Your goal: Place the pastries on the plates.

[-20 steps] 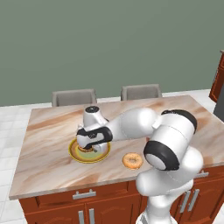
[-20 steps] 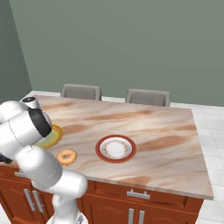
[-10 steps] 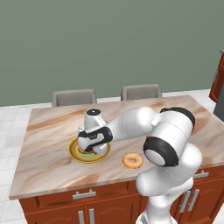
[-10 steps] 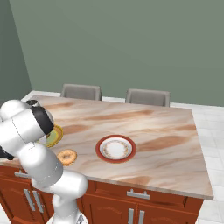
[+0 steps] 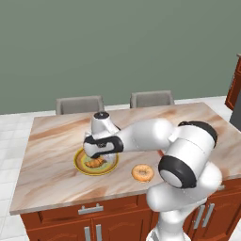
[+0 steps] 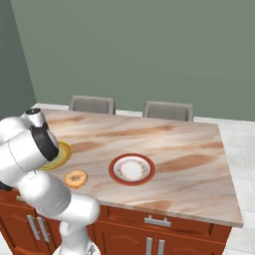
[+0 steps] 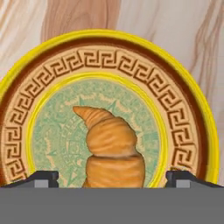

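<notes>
Croissant [image 7: 111, 151] lies on the yellow-rimmed plate's [image 7: 192, 94] green centre, and I see my gripper [image 7: 111, 179] just over it, fingers spread clear on either side. Beside that plate sits the donut [image 5: 142, 172]; the red-rimmed plate [image 6: 132, 169] lies beyond.

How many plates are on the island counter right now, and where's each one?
2. The yellow-rimmed plate sits under the arm near the counter's left side, holding the croissant. The red-rimmed plate lies bare toward the middle.
</notes>
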Robot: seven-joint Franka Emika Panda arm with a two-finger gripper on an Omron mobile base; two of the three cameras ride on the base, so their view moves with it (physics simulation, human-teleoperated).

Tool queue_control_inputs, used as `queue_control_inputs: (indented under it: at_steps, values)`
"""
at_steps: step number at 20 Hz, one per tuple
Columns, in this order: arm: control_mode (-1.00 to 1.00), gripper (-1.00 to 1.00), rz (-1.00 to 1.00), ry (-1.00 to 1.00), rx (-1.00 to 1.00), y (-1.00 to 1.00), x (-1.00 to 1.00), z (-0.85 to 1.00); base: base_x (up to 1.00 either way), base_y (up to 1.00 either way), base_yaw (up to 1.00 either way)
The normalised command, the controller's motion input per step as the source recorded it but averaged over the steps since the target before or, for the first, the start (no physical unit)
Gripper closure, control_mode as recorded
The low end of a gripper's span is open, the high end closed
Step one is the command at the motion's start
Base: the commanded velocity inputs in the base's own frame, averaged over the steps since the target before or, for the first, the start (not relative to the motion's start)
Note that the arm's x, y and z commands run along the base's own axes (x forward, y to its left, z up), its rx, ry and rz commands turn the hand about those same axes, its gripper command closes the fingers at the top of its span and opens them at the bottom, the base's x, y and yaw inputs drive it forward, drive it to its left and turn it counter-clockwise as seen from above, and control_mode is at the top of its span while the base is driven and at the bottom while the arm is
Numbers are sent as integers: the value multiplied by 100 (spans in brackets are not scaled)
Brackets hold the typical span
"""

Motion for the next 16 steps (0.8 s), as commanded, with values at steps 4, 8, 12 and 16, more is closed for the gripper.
queue_control_inputs:
  at_steps: [4, 8, 12, 16]
  values:
    - [-100, -100, -1, -8, 0, -18, -26, 84, 0, 0, 0]
    - [-100, -100, -5, -2, -6, -48, -30, 39, 0, 0, 0]
    - [-100, -100, 0, -3, -6, -92, -21, 29, 0, 0, 0]
    - [-100, -100, 17, -5, 0, -96, -60, 5, 0, 0, 0]
